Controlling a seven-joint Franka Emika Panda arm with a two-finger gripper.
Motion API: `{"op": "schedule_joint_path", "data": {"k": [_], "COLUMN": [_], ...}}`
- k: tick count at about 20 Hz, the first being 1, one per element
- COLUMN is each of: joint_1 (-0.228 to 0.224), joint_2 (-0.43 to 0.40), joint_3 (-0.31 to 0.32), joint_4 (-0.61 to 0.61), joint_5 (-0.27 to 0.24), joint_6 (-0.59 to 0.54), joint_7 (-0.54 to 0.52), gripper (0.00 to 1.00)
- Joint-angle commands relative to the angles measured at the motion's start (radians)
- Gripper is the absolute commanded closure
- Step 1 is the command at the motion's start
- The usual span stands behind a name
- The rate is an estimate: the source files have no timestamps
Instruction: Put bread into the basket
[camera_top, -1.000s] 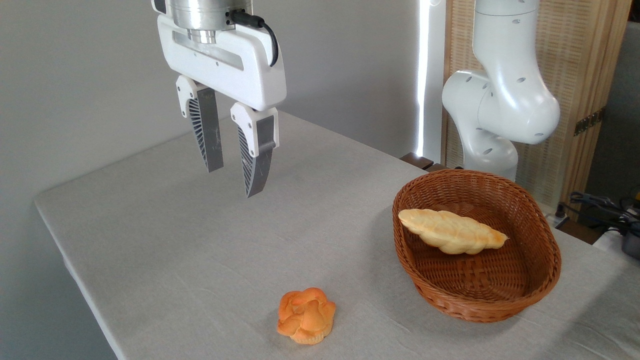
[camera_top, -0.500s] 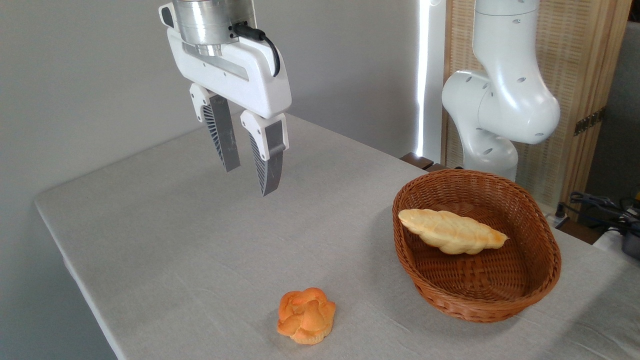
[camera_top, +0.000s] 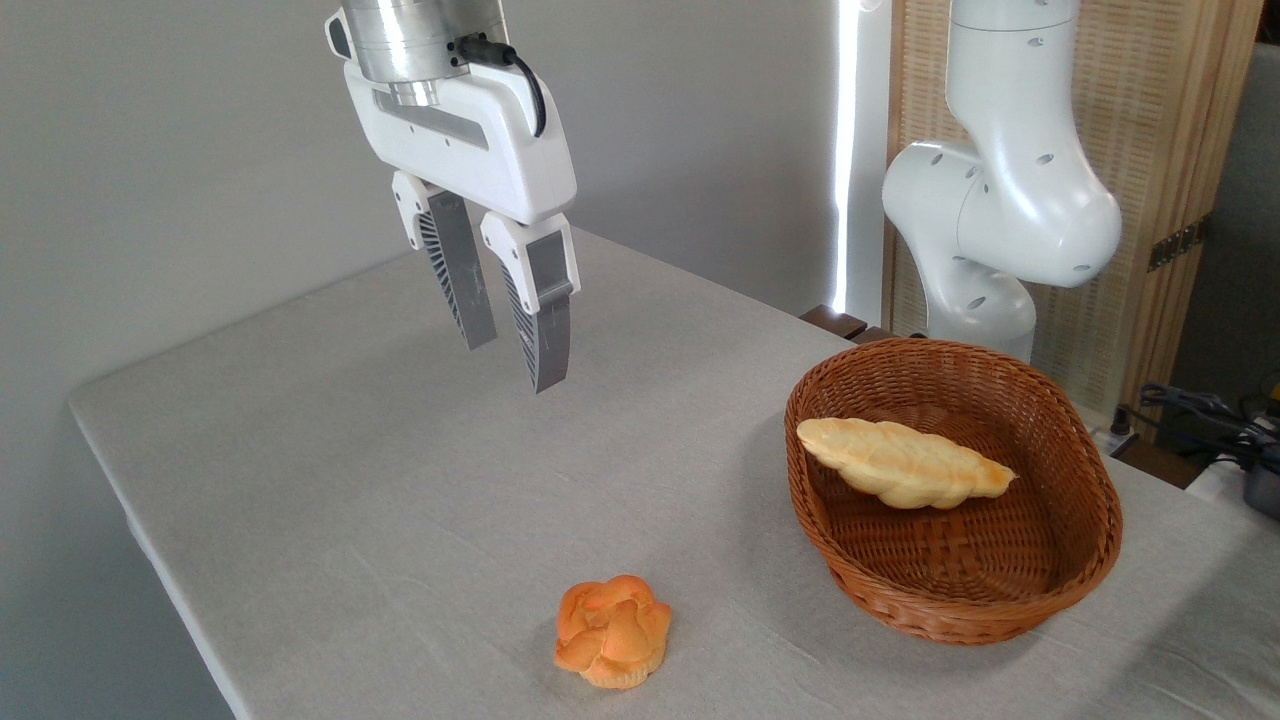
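The bread (camera_top: 903, 464), a long pale golden braided loaf with one browner tip, lies inside the basket (camera_top: 1085, 573), leaning against its far left wall. The oval brown wicker basket stands on the right side of the table. My gripper (camera_top: 515, 366) hangs well above the table's middle, far to the left of the basket. Its two grey ribbed fingers (camera_top: 543, 320) point down with a wide gap between them and nothing held.
A small round orange knotted bun (camera_top: 612, 631) sits near the table's front edge, below and slightly right of the gripper. The grey-clothed table (camera_top: 350, 480) ends at the left and back. The white arm base (camera_top: 1000, 200) rises behind the basket, with cables at the far right.
My gripper has barely moved over the table, and its fingers have stayed wide open. The bread, basket and bun have not moved.
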Motion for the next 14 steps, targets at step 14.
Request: {"op": "schedule_joint_path", "data": {"k": [14], "joint_1": [0.020], "joint_2": [-0.020], "joint_3": [0.003], "joint_4": [-0.012], "joint_5": [0.015], "joint_6": [-0.004], "joint_7": [0.001], "gripper": [0.00]}}
